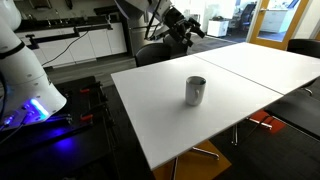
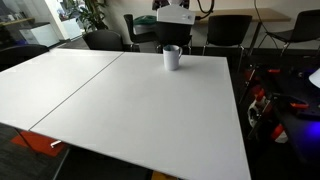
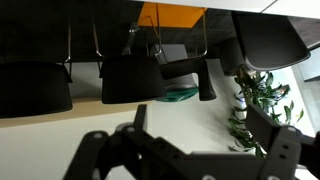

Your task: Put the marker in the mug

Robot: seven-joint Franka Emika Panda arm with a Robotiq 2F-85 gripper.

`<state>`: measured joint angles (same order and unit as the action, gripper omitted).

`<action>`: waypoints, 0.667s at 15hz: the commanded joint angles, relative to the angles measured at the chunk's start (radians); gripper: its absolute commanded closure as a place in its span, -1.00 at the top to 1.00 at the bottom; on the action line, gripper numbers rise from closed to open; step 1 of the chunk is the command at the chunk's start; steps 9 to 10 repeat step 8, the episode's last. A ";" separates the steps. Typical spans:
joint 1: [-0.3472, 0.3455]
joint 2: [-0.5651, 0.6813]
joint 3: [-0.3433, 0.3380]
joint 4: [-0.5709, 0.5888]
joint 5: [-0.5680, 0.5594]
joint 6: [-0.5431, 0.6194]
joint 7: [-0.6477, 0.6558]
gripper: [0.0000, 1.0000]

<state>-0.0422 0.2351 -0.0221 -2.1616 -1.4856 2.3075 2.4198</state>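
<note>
The light grey-white mug (image 1: 195, 90) stands upright on the white table (image 1: 240, 100), near its middle. It also shows in an exterior view (image 2: 172, 57), at the far end of the table. My gripper (image 1: 190, 27) is raised well above the table, behind the mug and away from it. In the wrist view the gripper (image 3: 197, 122) has its two dark fingers wide apart with nothing between them, and it faces the chairs and the plant. The marker shows in no view.
Dark chairs (image 3: 130, 78) stand along the far table edge, with a green plant (image 3: 255, 100) beside them. My white robot base (image 1: 25, 75) with blue light stands beside the table. The table (image 2: 120, 110) is made of two joined tops.
</note>
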 commanded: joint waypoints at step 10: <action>0.002 -0.082 0.002 -0.049 0.003 0.037 -0.003 1.00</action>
